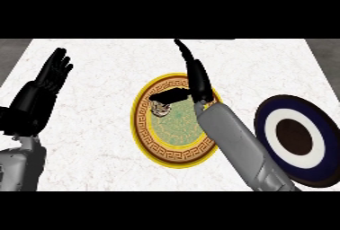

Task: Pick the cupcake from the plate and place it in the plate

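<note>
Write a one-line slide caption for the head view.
Right robot hand poised over the cupcake on the yellow-rimmed plate; blue-and-white plate at right, left robot hand resting open at left.

You're looking down on a table (93, 112), its top white and marbled, ornate yellow-rimmed plate (138, 117) at centre, dark blue ringed plate (266, 131) at right.

A white, faintly veined marble table (100, 134) fills the view; grey floor (328, 49) shows beyond its far corners.
</note>
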`<state>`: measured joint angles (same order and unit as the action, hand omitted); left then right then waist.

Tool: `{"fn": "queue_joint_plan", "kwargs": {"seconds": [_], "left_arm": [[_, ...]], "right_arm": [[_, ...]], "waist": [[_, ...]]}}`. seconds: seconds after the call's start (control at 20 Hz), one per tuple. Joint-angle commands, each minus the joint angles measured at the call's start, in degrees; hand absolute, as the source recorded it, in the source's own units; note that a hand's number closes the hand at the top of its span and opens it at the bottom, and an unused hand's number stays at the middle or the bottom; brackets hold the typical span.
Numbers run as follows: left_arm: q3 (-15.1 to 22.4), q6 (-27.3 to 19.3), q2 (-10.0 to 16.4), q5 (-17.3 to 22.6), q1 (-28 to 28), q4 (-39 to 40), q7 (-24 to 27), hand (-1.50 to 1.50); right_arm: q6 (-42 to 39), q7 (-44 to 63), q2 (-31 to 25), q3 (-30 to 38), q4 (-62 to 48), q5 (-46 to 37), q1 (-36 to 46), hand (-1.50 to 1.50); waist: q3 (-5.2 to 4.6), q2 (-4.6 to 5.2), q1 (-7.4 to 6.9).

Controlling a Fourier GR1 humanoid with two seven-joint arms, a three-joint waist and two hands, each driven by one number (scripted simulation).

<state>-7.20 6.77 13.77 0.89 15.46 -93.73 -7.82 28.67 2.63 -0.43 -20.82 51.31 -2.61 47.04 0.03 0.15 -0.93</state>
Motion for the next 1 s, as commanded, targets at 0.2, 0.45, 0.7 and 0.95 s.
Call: {"fn": "queue_joint_plan", "kwargs": {"seconds": [0.2,0.45,0.7,0.95], "left_arm": [[-2.93,1.16,1.84,1.08,3.41,4.98,1.18,0.0],[0.3,-0.69,-1.22,-1.11,-1.25,-0.22,0.46,0.0],[0.45,-1.22,-1.51,-1.52,-1.01,-1.54,-0.79,0.0],[-1.23,0.89,-0.35,0.85,-2.05,-3.66,-1.66,0.0]], "right_arm": [[-8.33,-5.34,-7.87,10.3,5.72,6.9,-6.2,-1.5],[-17.26,-10.43,-15.98,14.45,11.1,10.51,-14.82,-1.5],[-24.26,-14.18,-21.31,17.77,14.32,12.18,-22.39,-1.5],[-29.88,-14.77,-25.76,22.61,13.33,13.08,-21.66,-1.5]], "waist": [[-0.01,-0.03,0.99],[0.01,-0.15,0.98],[0.0,-0.19,1.05],[-0.01,-0.19,0.73]]}}
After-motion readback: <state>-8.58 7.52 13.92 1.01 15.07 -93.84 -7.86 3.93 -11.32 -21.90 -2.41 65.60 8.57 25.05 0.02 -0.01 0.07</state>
